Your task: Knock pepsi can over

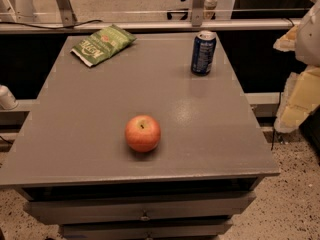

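My gripper (298,98) hung at the right edge of the view, pale and yellowish, off the side of the table (80,134) and well apart from everything on it. It was open. The pepsi can (203,52) stood upright near the far right corner of the flat grey top, dark blue with a silver lid. A green snack bag (102,44) lay flat toward the far left corner, well apart from the can. A red-orange apple (143,133) sat alone in the near middle, stem up. The top had a dull sheen and a faint reflection below the can. Under the front edge ran grey drawers (145,209) with a small knob. Beyond the table a pale metal rail (150,26) crossed the room, with upright metal legs behind it, and the floor (292,194) at the lower right was speckled.
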Motion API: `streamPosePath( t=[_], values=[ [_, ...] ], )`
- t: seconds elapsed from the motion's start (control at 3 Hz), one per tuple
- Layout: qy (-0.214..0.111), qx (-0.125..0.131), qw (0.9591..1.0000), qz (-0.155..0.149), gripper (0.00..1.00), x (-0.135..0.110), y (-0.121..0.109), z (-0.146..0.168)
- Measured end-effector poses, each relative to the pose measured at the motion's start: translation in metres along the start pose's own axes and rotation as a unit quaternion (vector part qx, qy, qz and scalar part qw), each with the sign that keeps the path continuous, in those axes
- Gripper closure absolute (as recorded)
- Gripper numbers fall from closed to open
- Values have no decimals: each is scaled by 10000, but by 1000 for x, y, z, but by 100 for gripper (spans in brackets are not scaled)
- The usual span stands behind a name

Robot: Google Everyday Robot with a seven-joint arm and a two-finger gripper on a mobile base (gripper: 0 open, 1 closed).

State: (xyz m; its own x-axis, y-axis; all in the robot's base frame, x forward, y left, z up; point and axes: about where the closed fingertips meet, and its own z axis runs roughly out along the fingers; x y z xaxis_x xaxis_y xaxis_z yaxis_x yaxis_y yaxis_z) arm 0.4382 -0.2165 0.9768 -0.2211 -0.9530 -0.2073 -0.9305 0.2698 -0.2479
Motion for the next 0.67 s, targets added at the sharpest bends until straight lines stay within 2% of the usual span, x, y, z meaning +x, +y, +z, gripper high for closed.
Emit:
streamPosePath(
  t=[0.33,0.67],
  values=[
    [0,1,10000,0,0,0,0,0],
    [-298,59,9994,170,0,-2,-10,17]
  ],
)
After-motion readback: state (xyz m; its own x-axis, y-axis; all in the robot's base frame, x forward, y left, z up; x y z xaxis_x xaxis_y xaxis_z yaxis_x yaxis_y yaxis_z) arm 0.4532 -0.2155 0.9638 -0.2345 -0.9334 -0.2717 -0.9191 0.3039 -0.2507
